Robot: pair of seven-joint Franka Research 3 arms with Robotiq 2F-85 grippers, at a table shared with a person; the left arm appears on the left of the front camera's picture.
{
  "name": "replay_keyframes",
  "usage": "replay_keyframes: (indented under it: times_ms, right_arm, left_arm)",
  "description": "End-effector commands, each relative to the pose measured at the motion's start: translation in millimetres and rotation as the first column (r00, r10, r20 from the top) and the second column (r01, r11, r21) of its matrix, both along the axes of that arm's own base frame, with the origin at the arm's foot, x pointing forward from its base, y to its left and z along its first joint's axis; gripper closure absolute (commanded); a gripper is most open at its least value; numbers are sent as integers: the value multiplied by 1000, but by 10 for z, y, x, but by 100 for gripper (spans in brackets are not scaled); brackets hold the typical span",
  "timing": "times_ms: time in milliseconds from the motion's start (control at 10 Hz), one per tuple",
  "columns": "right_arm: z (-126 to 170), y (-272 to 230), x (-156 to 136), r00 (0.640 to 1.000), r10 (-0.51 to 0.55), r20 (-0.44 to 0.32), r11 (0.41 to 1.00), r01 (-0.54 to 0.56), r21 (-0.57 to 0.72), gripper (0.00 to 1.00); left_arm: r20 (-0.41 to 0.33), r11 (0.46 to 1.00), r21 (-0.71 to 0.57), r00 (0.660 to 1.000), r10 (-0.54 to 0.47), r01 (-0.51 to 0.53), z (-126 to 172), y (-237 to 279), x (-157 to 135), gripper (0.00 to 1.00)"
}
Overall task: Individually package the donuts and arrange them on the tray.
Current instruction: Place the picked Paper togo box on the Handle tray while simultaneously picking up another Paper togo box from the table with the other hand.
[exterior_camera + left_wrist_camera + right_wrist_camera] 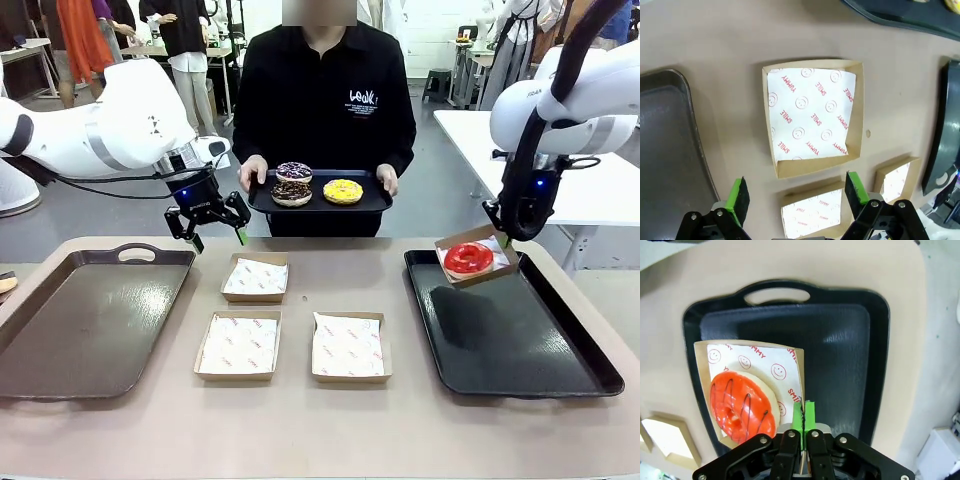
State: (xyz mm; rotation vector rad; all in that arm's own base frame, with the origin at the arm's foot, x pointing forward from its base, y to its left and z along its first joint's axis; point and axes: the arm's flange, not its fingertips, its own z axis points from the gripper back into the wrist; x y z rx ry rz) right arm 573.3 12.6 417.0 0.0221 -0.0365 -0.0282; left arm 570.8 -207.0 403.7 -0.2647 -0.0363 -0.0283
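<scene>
Pinching box (755, 357) rim in clenched right pincer (803, 415), carrying red donut (468, 258) tilted above black tray's (540, 350) 10 o'clock corner, ready for set-down. Hovering left pincer (213, 228), released wide, over empty box (255, 277) at 11 o'clock, probably awaiting one of three donuts (343, 190) on person's tray (372, 202) at 12.

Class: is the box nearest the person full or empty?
Empty: the box holds only printed paper, no donut.
</scene>
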Motion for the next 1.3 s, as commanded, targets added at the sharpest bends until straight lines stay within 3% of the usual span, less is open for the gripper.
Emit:
replay_keyframes:
  times_ms: [0,900,1200]
  right_arm:
    - [-82,-111,-43,1000,20,-22,999,-19,34,99]
    - [-432,-131,184,997,20,-70,999,-16,50,99]
    - [-456,-146,208,997,11,-76,998,-7,61,99]
  left_arm:
    - [-49,999,48,999,22,-20,-43,-140,187,0]
    - [-90,987,153,994,55,-41,-321,-246,489,0]
    - [-53,979,204,999,11,0,-433,-246,487,0]
